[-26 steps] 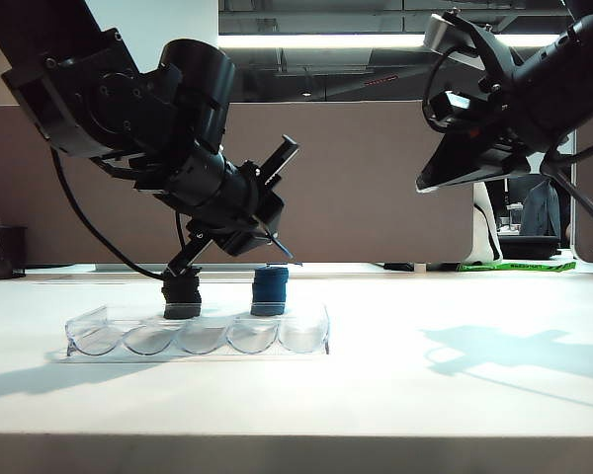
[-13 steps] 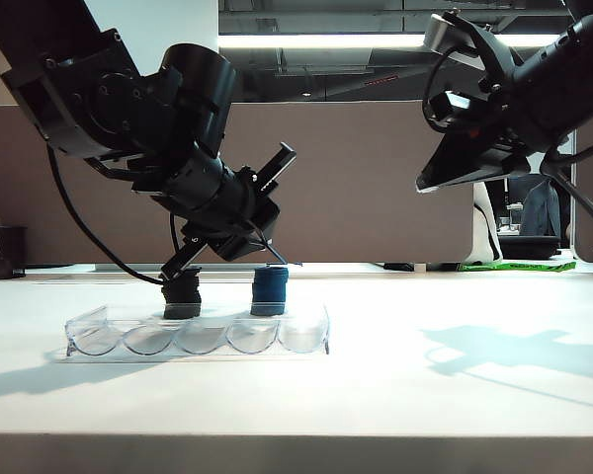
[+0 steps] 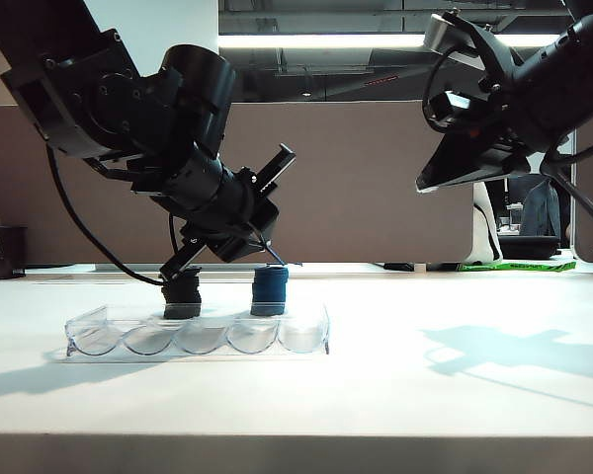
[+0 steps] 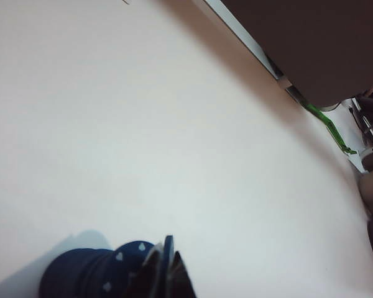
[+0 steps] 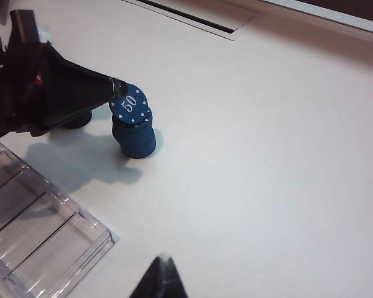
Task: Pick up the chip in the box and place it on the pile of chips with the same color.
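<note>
Tilting chip [image 5: 130,103] in left end effector [image 5: 116,87], face up

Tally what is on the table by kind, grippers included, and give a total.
Blue chip stack: 1
Black chip stack: 1
Single blue 50 chip, held by the left gripper over the blue stack: 1
Clear tray: 1
Grippers, with the right gripper raised apart: 2
Total: 6

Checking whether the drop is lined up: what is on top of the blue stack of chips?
The blue 50 chip, tilted and pinched by the shut left gripper, sits over the blue stack. Whether it touches the top chip cannot be seen. The right gripper hangs apart, shut.
</note>
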You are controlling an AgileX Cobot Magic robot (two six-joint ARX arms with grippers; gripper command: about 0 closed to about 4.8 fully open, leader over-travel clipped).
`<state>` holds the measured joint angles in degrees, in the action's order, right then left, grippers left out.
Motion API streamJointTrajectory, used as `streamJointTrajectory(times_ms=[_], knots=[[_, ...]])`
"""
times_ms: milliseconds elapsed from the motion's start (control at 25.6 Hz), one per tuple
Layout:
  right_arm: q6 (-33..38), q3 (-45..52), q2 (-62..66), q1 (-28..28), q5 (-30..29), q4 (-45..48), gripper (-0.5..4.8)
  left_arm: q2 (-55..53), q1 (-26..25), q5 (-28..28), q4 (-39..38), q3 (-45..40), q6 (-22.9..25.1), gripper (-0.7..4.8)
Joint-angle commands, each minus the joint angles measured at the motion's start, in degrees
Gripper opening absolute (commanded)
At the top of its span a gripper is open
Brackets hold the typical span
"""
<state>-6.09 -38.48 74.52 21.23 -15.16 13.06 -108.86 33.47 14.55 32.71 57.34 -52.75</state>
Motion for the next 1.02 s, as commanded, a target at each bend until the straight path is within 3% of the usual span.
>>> streamJointTrajectory(times_ms=[39,234,351,898,976,1015], knots=[[-0.17,-0.28,-0.15,0.09,-0.22,0.94,-0.05,0.04,0.00,0.87,0.39,0.13,0.26,-0.01],[-0.17,-0.28,-0.15,0.09,-0.22,0.96,-0.05,0.04,0.00,0.87,0.83,0.20,0.26,0.00],[-0.17,-0.28,-0.15,0.09,-0.22,0.96,-0.05,0.04,0.00,0.87,0.83,0.20,0.26,0.28],[-0.15,-0.26,-0.15,0.09,-0.24,0.92,-0.05,0.04,0.02,0.68,0.81,0.20,0.50,0.30],[-0.15,-0.26,-0.15,0.09,-0.24,0.94,-0.05,0.04,0.02,0.63,0.81,0.26,2.16,0.34],[-0.17,-0.28,-0.15,0.09,-0.24,0.94,-0.05,0.04,0.02,-0.02,0.79,0.44,3.45,0.63]])
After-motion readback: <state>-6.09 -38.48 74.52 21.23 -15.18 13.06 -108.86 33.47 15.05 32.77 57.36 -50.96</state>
